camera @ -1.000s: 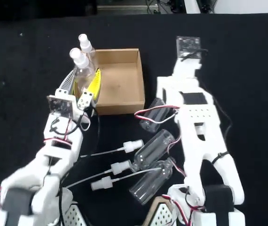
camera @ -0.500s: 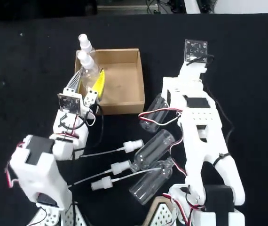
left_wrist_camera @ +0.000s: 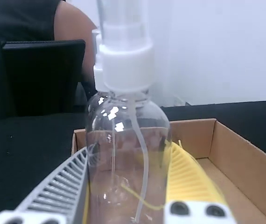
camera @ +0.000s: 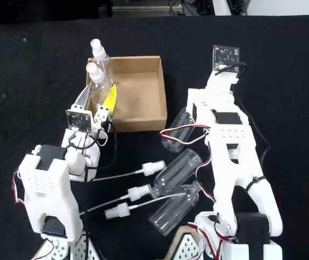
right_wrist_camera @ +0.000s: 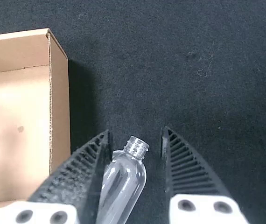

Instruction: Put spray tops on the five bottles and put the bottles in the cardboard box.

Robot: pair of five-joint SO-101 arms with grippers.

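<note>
My left gripper [camera: 100, 91] is shut on a clear bottle [left_wrist_camera: 126, 154] that carries a white spray top [camera: 94, 69]. It holds the bottle upright over the left side of the cardboard box [camera: 138, 125]. A second capped bottle [camera: 98, 51] stands at the box's back left corner. My right gripper [right_wrist_camera: 136, 134] is open, its fingers on either side of a capless bottle [right_wrist_camera: 123, 179] lying just right of the box. Two more capless bottles [camera: 179, 169] [camera: 172, 212] lie nearer the front. Three loose spray tops [camera: 154, 167] with long tubes lie left of them.
The table is covered in black cloth [camera: 284, 81]. Red and white cables [camera: 181, 130] loop from the right arm over the lying bottles. The box floor [right_wrist_camera: 16, 140] is bare on its right side.
My left arm has swung its lower joints and brought the held bottle lower over the box. My right arm shifted a little to the right early on, then stayed still.
</note>
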